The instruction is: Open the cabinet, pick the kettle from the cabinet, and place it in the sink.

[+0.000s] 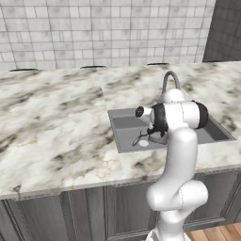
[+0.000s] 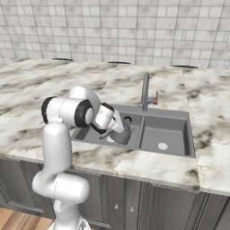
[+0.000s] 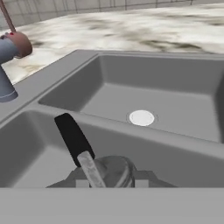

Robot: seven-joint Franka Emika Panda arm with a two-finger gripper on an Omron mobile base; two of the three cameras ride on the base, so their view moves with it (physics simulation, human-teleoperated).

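Reaching down into the sink (image 2: 134, 143), my pincer (image 2: 120, 134) is set wide around the kettle (image 2: 122, 135). Its thin black handle (image 3: 72, 136) sticks out free, and its round grey lid shows right at my finger tips in the hand view.

In the hand view the handle slants up and to the left.

The sink has two bowls with a low wall (image 2: 140, 128) between them. The kettle is in the bowl on my left side, close to that wall. I cannot tell if the kettle's bottom touches the floor of the bowl or hangs just over it.

The other bowl is past the wall, with a small white drain (image 2: 162, 146) in the middle of its floor. It has lots of room.

The faucet (image 2: 145, 92) stands at the back edge of the sink, behind the wall between the bowls, well apart from my hand. Its little red handle (image 3: 19, 43) sticks out to one side.

All around the sink lies the marble counter (image 1: 52, 127). A tiled wall (image 2: 112, 27) stands at the far edge of the counter.
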